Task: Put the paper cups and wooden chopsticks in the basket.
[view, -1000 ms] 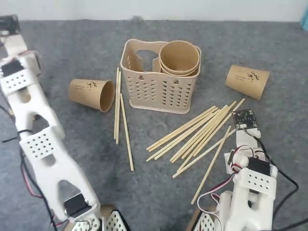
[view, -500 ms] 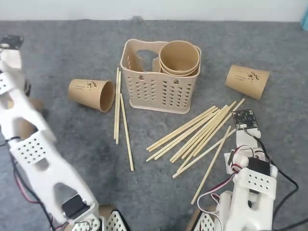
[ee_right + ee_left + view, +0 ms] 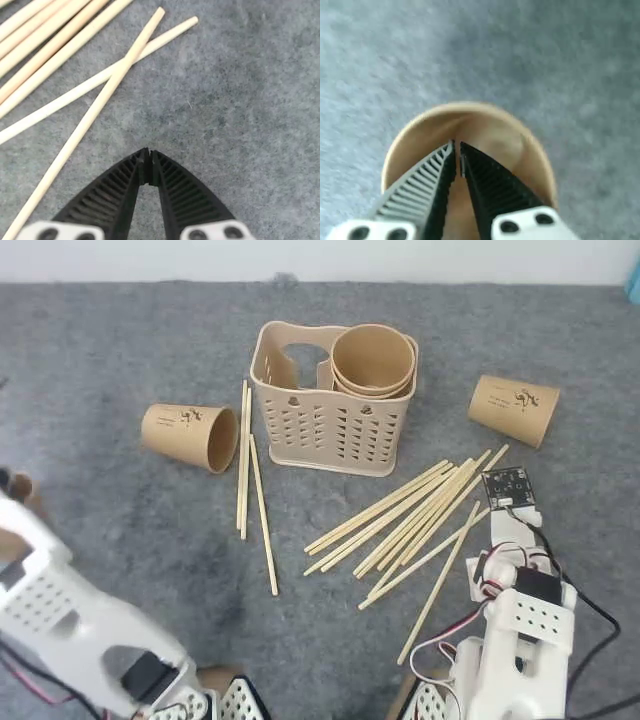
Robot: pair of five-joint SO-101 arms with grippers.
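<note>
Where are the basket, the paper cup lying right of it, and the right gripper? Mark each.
basket [image 3: 330, 430], high view, on its perforated front wall.
paper cup [image 3: 512, 410], high view, on its side wall.
right gripper [image 3: 149, 152], right wrist view, where the two fingertips meet.

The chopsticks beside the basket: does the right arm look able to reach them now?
Probably yes. The chopsticks lie bare on the carpet close ahead of the right gripper, with nothing between them. Its jaws are shut and would need to open first.
</note>
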